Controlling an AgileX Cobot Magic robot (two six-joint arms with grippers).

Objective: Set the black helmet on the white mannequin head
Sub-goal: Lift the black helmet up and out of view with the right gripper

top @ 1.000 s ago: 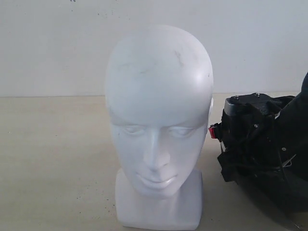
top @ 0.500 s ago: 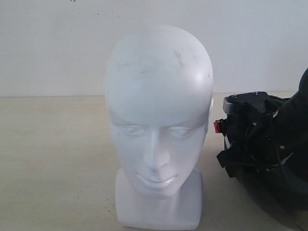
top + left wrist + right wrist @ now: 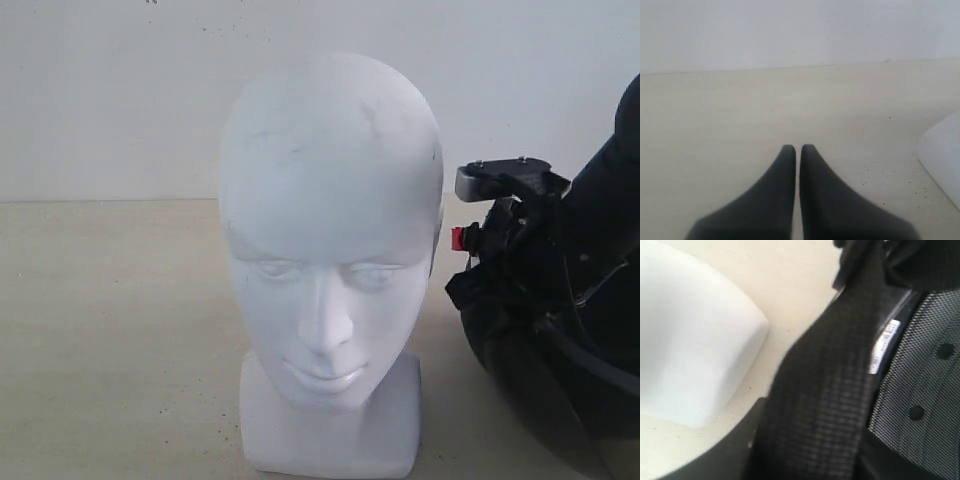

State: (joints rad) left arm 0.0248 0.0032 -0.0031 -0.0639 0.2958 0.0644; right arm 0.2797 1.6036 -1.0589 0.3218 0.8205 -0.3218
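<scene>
The white mannequin head (image 3: pixel 330 250) stands upright in the middle of the exterior view, facing the camera. Just to its right is the black helmet (image 3: pixel 560 340), raised and tilted, its red buckle (image 3: pixel 459 238) near the head's cheek. In the right wrist view a black strap (image 3: pixel 830 380) and the helmet's mesh lining (image 3: pixel 920 380) fill the middle and right of the frame. My right gripper (image 3: pixel 810 445) is closed on the helmet's edge; parts of both dark fingers show. The mannequin's base (image 3: pixel 695 345) is close beside it. My left gripper (image 3: pixel 797 148) is shut with nothing in it, low over the table.
The pale table (image 3: pixel 110 330) stretches left of the head, with a white wall (image 3: pixel 110 90) behind. In the left wrist view a corner of the mannequin's base (image 3: pixel 942 160) sits off to one side of the shut fingers.
The helmet has risen and tilted up beside the head; its red buckle and grey top piece sit higher than a second ago. The head has not moved.
</scene>
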